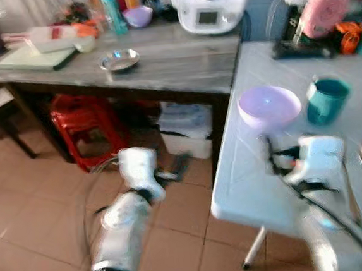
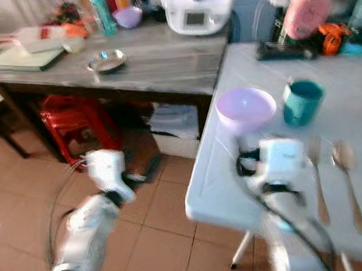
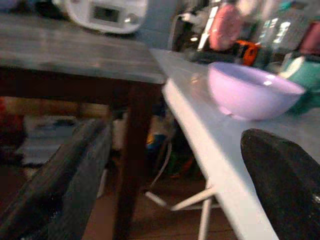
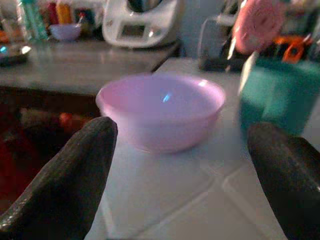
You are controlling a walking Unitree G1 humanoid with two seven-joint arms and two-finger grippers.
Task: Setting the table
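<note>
A lilac bowl [image 1: 269, 105] and a teal mug [image 1: 327, 99] stand side by side on the white table [image 1: 249, 186]. A fork [image 2: 318, 180] and a spoon [image 2: 346, 172] lie nearer the front edge, right of my right arm. My right gripper [image 4: 181, 132] hovers over the table just short of the bowl, open and holding nothing. The mug [image 4: 280, 100] stands behind its one finger [image 4: 290, 175]. My left gripper [image 3: 175, 135] is open beside the table's left edge, over the tiled floor. The bowl [image 3: 252, 90] is no higher than it and off to one side.
A grey wooden side table [image 1: 181, 66] at the back left carries a steel dish [image 1: 119, 60], a white appliance [image 1: 211, 6], bottles and a small purple bowl [image 1: 137, 15]. Under it are a red stool [image 1: 82, 125] and a white box [image 1: 187, 132]. Clutter lines the white table's far end.
</note>
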